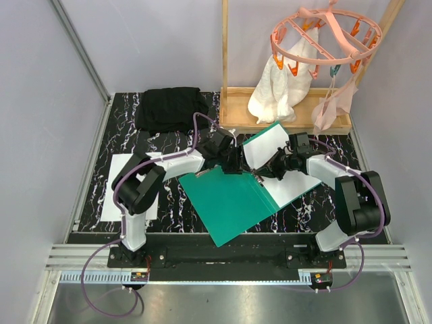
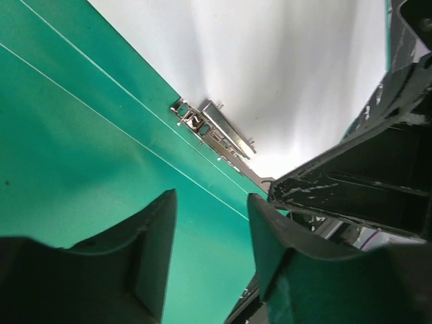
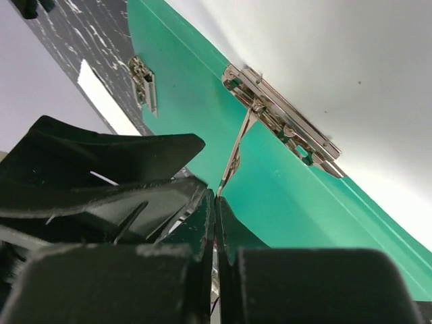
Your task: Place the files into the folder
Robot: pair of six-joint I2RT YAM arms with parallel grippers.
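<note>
1. A folded black cloth (image 1: pixel 167 108) lies beyond the left gripper (image 1: pixel 236 164), off to its left.
2. A wooden frame (image 1: pixel 290 120) stands just beyond the right gripper (image 1: pixel 260 173).
3. A pink peg hanger (image 1: pixel 324 37) hangs above the frame, with white garments (image 1: pixel 277 91) clipped on.
4. A black marbled table (image 1: pixel 169 196) lies beneath both grippers.

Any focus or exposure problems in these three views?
Top external: sharp, evenly lit, no glare on the folder. Left wrist: metal clip crisp, left fingers soft and dark, white sheet bright with faint shading. Right wrist: clip lever sharp, right fingers nearly black, little detail.
</note>
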